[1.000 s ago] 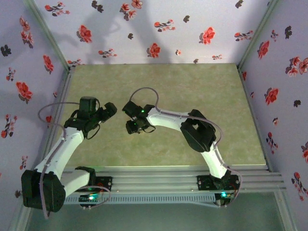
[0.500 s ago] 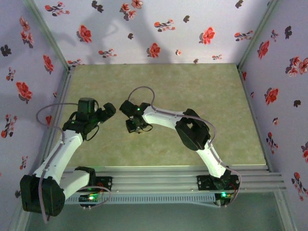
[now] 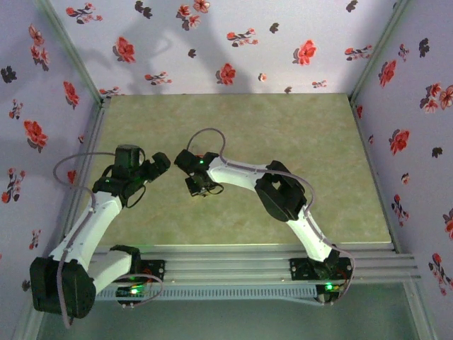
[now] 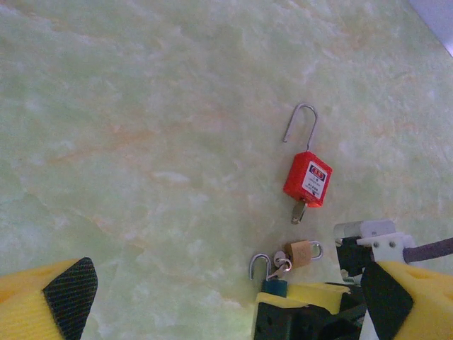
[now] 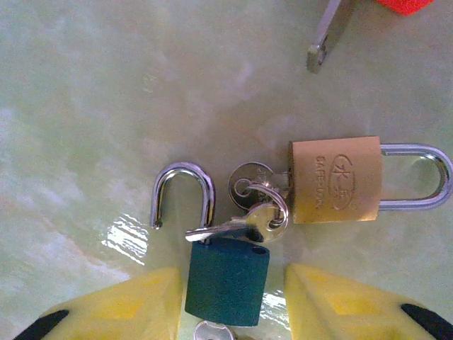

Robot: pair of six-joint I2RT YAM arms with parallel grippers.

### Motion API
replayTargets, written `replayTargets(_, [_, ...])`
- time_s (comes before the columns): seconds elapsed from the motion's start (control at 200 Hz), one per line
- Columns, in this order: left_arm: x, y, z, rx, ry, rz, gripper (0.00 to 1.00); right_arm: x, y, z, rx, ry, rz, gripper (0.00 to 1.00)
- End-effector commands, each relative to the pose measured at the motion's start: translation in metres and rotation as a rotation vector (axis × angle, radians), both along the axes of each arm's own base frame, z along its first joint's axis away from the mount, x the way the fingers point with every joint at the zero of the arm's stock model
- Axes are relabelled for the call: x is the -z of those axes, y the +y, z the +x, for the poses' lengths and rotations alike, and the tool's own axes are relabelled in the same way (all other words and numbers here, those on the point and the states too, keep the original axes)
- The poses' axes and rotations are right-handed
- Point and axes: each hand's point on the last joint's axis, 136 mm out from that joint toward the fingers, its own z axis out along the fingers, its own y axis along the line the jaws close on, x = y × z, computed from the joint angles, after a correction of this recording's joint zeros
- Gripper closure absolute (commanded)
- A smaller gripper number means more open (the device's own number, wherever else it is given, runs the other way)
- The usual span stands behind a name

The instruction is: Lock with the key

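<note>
A glossy, marble-look table [image 5: 106,85] is throwing back white glare beside the teal lock [image 5: 226,280], whose body is looking like smooth, matt plastic under a polished steel shackle [image 5: 184,168]. The brass lock [image 5: 335,180] is showing a brushed, stamped face and a mirror-bright chrome bow [image 5: 410,149], and the keys [image 5: 225,229] are shining as bare metal. The red lock [image 4: 308,178] is wearing a smooth plastic shell with a white label and a thin grey metal hook [image 4: 312,129]. The right fingers [image 5: 124,304] and left fingers [image 4: 28,308] are appearing as matt yellow plastic, tipped with rough black pads [image 4: 71,294]. The flowered walls [image 3: 233,42] are looking matt.
</note>
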Motion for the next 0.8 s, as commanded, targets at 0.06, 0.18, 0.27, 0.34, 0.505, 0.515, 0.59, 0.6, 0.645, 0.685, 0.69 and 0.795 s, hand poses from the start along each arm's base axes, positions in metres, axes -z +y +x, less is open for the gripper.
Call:
replayTargets(0.06, [-0.002,0.007,0.000,-0.009,-0.019,0.028,0.00,0.011,-0.004,-0.004,0.001,0.000,-0.054,0.61])
replayTargets(0.18, [-0.003,0.007,0.000,-0.008,-0.020,0.028,0.00,0.013,-0.005,-0.006,0.001,0.003,-0.061,0.66])
replayTargets(0.27, [-0.002,0.007,0.000,-0.010,-0.018,0.028,0.00,0.012,-0.004,-0.007,-0.006,0.005,-0.058,0.68])
replayTargets(0.34, [-0.003,0.007,-0.001,-0.008,-0.017,0.029,0.00,0.010,-0.004,-0.008,-0.011,0.004,-0.055,0.70])
replayTargets(0.505, [-0.002,0.007,-0.002,-0.008,-0.014,0.030,0.00,-0.001,-0.002,-0.014,-0.038,0.001,-0.022,0.73])
replayTargets(0.515, [-0.002,0.007,-0.002,-0.008,-0.014,0.030,0.00,-0.002,-0.002,-0.015,-0.040,0.002,-0.018,0.73])
replayTargets(0.59, [0.000,0.007,-0.002,-0.012,-0.009,0.027,0.00,-0.010,-0.002,-0.018,-0.050,-0.001,0.013,0.74])
replayTargets(0.6, [0.001,0.008,-0.002,-0.013,-0.007,0.026,0.00,-0.012,-0.002,-0.018,-0.051,-0.002,0.018,0.74])
replayTargets(0.645, [0.002,0.006,-0.002,-0.011,-0.003,0.021,0.00,-0.016,-0.003,-0.021,-0.057,-0.002,0.032,0.75])
replayTargets(0.685, [0.003,0.006,-0.002,-0.009,0.000,0.015,0.00,-0.020,-0.003,-0.023,-0.063,-0.003,0.050,0.74])
replayTargets(0.69, [0.004,0.005,-0.003,-0.009,0.001,0.015,0.00,-0.021,-0.003,-0.023,-0.065,-0.003,0.051,0.74])
replayTargets(0.795, [0.009,0.002,-0.004,-0.002,0.013,-0.005,0.00,-0.029,-0.003,-0.029,-0.081,-0.004,0.097,0.74])
